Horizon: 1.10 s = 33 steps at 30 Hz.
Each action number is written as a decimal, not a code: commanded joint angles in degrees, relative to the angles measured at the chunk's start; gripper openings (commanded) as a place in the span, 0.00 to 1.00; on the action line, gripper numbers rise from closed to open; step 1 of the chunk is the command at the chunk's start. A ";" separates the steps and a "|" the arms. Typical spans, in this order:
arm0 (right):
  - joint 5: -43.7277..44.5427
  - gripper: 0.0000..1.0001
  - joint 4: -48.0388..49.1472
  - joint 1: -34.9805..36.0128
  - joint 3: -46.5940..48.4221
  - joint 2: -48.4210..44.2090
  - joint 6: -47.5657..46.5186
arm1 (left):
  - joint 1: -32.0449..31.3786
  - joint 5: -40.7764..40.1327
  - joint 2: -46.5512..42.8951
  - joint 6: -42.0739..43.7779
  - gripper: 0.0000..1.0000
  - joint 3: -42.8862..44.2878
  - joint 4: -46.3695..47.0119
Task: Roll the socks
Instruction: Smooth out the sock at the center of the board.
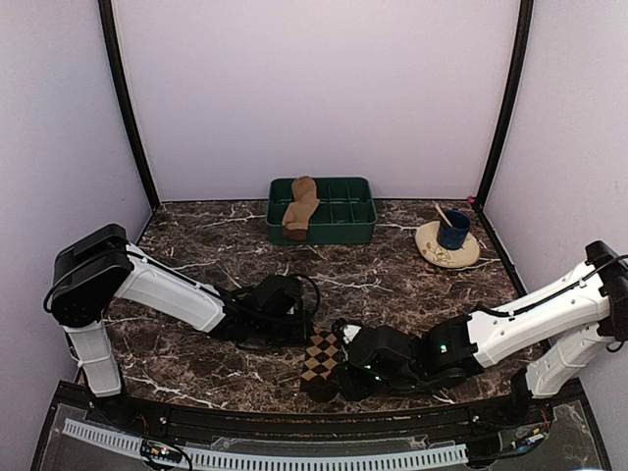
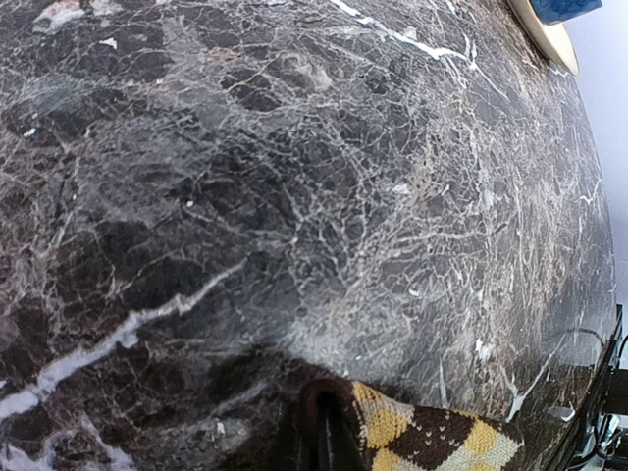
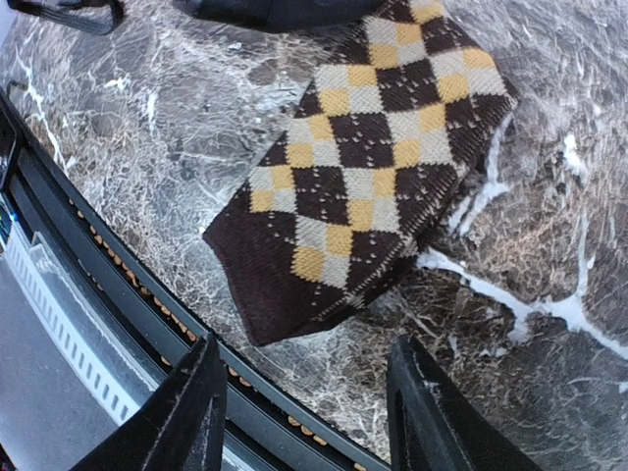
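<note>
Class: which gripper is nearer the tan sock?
Left. The left gripper is at the argyle sock's far end; the right gripper is by its near end, farther from the tan sock.

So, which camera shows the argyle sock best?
The right wrist view: the argyle sock lies flat, almost whole, its diamond pattern sharp. The top external view shows the sock small. The left wrist view cuts the sock to one end, at the bottom edge.
</note>
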 commanded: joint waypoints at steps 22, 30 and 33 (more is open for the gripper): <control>-14.72 0.45 7.82 -5.38 -2.13 3.01 12.51 | -0.39 -3.85 2.75 1.74 0.00 -0.48 -13.18; -16.93 0.44 9.69 -6.30 -1.90 5.01 13.57 | -0.39 -4.51 2.32 2.28 0.00 -0.55 -13.29; -17.45 0.43 10.32 -6.72 -1.74 5.64 13.57 | -0.39 -4.61 2.22 2.35 0.00 -0.72 -13.21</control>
